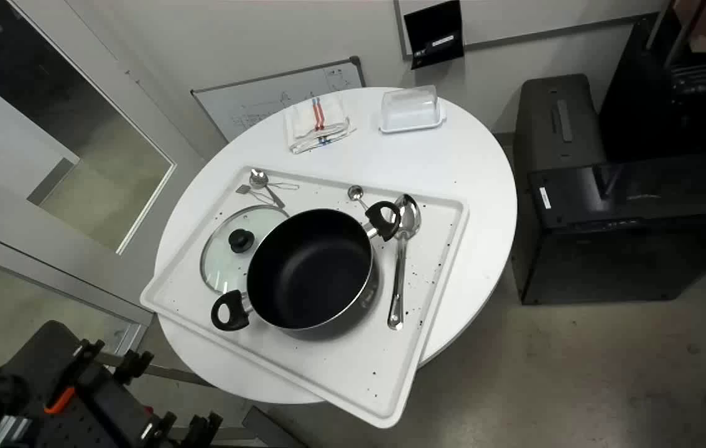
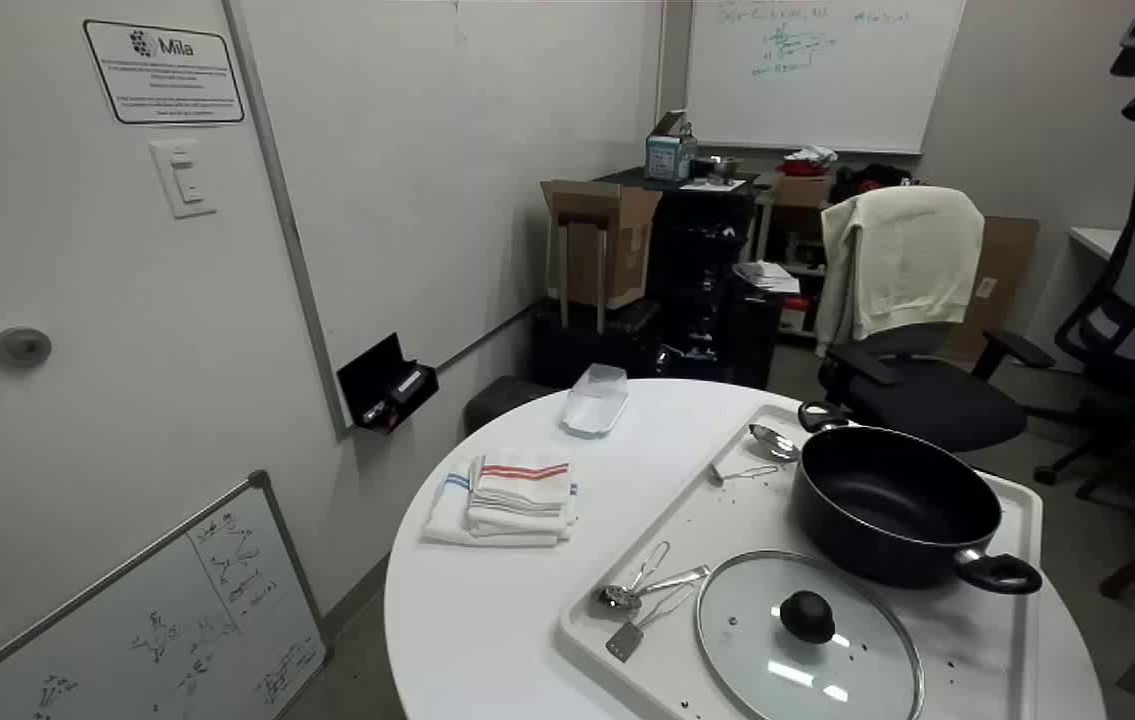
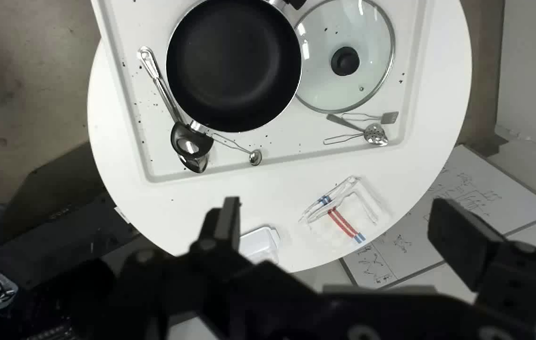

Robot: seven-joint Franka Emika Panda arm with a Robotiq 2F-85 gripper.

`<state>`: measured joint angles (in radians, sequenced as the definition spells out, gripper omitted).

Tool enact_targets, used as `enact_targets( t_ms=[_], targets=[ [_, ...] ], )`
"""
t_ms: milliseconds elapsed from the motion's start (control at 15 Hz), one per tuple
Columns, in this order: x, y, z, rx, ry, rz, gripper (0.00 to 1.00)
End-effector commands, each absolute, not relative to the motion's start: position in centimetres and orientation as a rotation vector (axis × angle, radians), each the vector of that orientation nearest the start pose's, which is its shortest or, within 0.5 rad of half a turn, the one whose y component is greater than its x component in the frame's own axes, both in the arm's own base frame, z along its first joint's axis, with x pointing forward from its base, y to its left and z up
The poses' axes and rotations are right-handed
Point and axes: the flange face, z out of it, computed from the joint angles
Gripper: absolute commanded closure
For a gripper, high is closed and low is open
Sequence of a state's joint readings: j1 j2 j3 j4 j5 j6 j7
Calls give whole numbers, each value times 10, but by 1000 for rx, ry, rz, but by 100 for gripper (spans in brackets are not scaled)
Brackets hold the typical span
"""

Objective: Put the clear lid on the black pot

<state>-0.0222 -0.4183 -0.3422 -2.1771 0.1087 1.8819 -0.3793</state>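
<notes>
Black pot point(image 1: 310, 270) upright on white tray point(image 1: 349, 370), uncovered, inside bare. Clear lid point(image 2: 777, 655) on same tray, just beside pot, lying flat, black knob point(image 2: 807, 617) up. Edge overlapped by pot in wrist view; can't tell about contact. Gripper point(image 3: 336, 226) in wrist view: fingers point(image 3: 459, 245) spread wide, holding nothing, well apart from lid and pot. Large metal spoon point(image 1: 399, 274) on tray, on opposite side of pot from lid, bowl partly behind pot handle point(image 1: 375, 218) in an exterior view. Small metal utensils point(image 2: 619, 597) near lid, by tray rim. Tray on round white table point(image 1: 492, 199), at least one corner past table edge. Folded towels point(image 2: 517, 500) with red and blue stripes plus clear-covered white dish point(image 1: 412, 109) on table, outside tray. Whiteboard point(image 2: 162, 615) leaning against wall point(image 1: 234, 37), near table.
</notes>
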Motion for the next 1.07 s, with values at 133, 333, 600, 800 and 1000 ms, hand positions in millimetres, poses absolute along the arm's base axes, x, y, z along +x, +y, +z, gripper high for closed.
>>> enact_targets(
  t_ms=[133, 333, 600, 800, 1000],
  targets=[
    [413, -169, 559, -2938, -11, -262, 0],
    [413, -169, 559, -2938, -11, -262, 0],
    [423, -159, 549, -2958, -22, -228, 0],
    [437, -141, 533, -2981, -40, -213, 0],
    [453, -117, 512, -3012, -80, -212, 0]
  ],
)
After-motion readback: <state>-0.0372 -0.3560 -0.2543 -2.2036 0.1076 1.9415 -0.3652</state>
